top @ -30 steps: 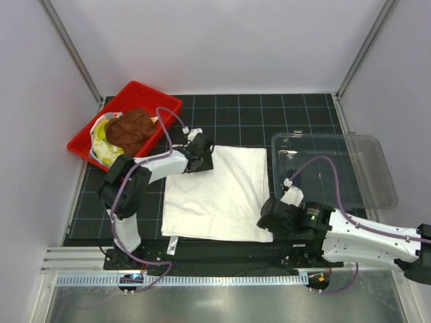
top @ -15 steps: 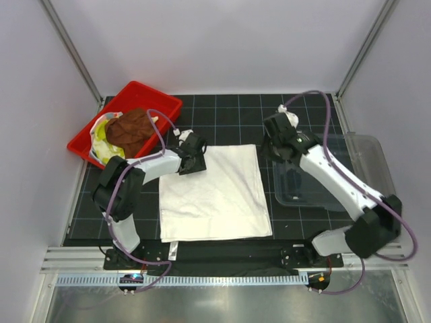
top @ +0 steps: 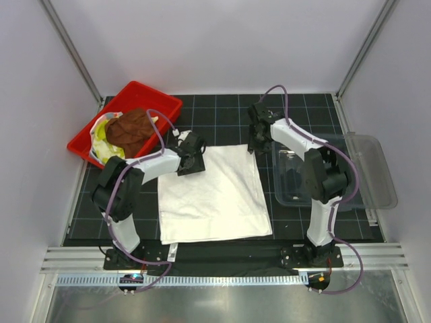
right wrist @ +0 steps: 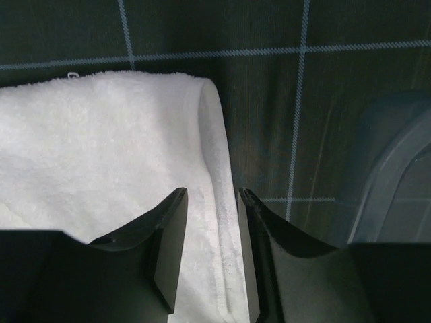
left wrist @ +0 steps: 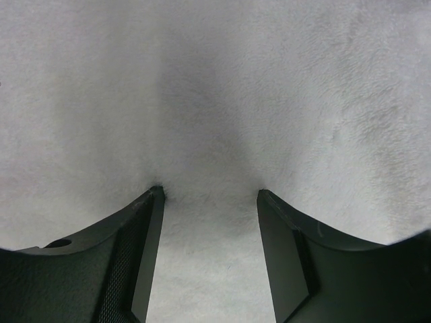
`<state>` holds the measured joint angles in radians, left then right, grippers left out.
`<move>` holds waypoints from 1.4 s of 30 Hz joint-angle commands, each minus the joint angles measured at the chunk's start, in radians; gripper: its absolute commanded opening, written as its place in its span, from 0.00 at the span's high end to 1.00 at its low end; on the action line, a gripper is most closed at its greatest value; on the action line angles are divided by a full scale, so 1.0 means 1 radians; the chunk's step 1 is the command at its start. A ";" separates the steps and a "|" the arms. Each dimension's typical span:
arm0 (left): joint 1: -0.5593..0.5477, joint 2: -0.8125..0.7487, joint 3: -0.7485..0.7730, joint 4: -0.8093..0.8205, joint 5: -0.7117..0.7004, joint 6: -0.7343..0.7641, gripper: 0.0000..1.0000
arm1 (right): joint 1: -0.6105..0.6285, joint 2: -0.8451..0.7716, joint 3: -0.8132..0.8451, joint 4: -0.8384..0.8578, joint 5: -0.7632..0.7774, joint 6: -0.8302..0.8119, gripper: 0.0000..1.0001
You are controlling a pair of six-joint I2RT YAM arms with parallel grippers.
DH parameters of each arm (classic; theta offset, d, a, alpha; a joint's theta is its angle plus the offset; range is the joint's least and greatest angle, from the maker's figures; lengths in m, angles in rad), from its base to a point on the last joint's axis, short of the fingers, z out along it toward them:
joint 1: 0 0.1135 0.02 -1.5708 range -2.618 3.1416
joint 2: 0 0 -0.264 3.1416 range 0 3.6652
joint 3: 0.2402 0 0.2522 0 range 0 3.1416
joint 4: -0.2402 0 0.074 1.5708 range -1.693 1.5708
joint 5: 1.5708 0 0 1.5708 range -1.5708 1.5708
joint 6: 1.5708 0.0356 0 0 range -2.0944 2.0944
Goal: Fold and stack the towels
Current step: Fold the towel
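A large white towel (top: 215,195) lies flat on the black grid mat. My left gripper (top: 191,161) is at its far-left corner, open, with both fingertips (left wrist: 156,195) pressed down on the white towel (left wrist: 215,87). My right gripper (top: 255,144) is at the far-right corner, jaws a little apart, straddling the hemmed right edge of the towel (right wrist: 101,148). A brown towel (top: 131,130) lies crumpled on a yellow-green one (top: 101,140) in the red tray. The light-blue towel is out of view.
The red tray (top: 158,98) sits at the far left of the mat. A clear plastic bin (top: 363,168) stands to the right of the towel, close to my right arm; its rim shows in the right wrist view (right wrist: 397,168). Walls enclose three sides.
My right arm has swung from the near right edge up to the towel's far-right corner. My left gripper has shifted slightly left, drawing the towel's far-left corner with it.
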<state>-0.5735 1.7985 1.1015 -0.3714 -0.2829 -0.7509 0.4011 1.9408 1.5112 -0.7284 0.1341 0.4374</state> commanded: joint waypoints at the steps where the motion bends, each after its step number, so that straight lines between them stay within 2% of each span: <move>1: 0.009 -0.051 0.063 -0.109 0.030 0.028 0.38 | -0.022 0.003 0.105 -0.005 -0.039 -0.035 0.55; 5: 0.024 -0.115 0.158 -0.201 0.057 0.157 0.37 | -0.047 0.046 0.194 -0.041 -0.166 -0.150 0.47; 9: 0.087 -0.165 0.221 -0.271 0.226 0.321 0.36 | -0.070 0.086 0.271 -0.104 -0.272 -0.334 0.44; 10: 0.109 -0.174 0.227 -0.271 0.316 0.352 0.34 | -0.074 0.104 0.277 -0.111 -0.316 -0.357 0.44; 13: 0.179 -0.165 0.290 -0.323 0.421 0.481 0.29 | -0.102 0.158 0.337 -0.144 -0.369 -0.405 0.44; 15: 0.208 -0.134 0.386 -0.395 0.423 0.539 0.29 | -0.110 0.223 0.400 -0.187 -0.453 -0.433 0.45; 19: 0.242 -0.055 0.483 -0.443 0.354 0.686 0.29 | -0.134 0.274 0.446 -0.229 -0.459 -0.506 0.46; 22: 0.253 -0.004 0.520 -0.465 0.303 0.739 0.32 | -0.150 0.297 0.478 -0.262 -0.449 -0.491 0.48; 23: 0.253 0.005 0.529 -0.483 0.298 0.734 0.32 | -0.151 0.300 0.484 -0.272 -0.427 -0.474 0.50; 25: 0.251 -0.001 0.508 -0.453 0.382 0.688 0.34 | -0.150 0.288 0.480 -0.266 -0.432 -0.439 0.54; 28: 0.221 -0.039 0.365 -0.365 0.507 0.610 0.35 | -0.150 0.254 0.460 -0.253 -0.449 -0.370 0.56; 32: 0.202 -0.070 0.216 -0.255 0.496 0.449 0.35 | -0.151 0.254 0.454 -0.250 -0.413 -0.310 0.57; 35: 0.201 -0.059 0.175 -0.259 0.447 0.392 0.35 | -0.150 0.285 0.460 -0.295 -0.384 -0.272 0.63; 42: 0.202 -0.083 0.087 -0.222 0.413 0.331 0.37 | -0.150 0.228 0.333 -0.187 -0.401 -0.230 0.71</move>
<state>-0.3763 1.7699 1.2022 -0.6456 0.1524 -0.3679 0.2531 2.2482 1.8668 -0.9562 -0.2729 0.1711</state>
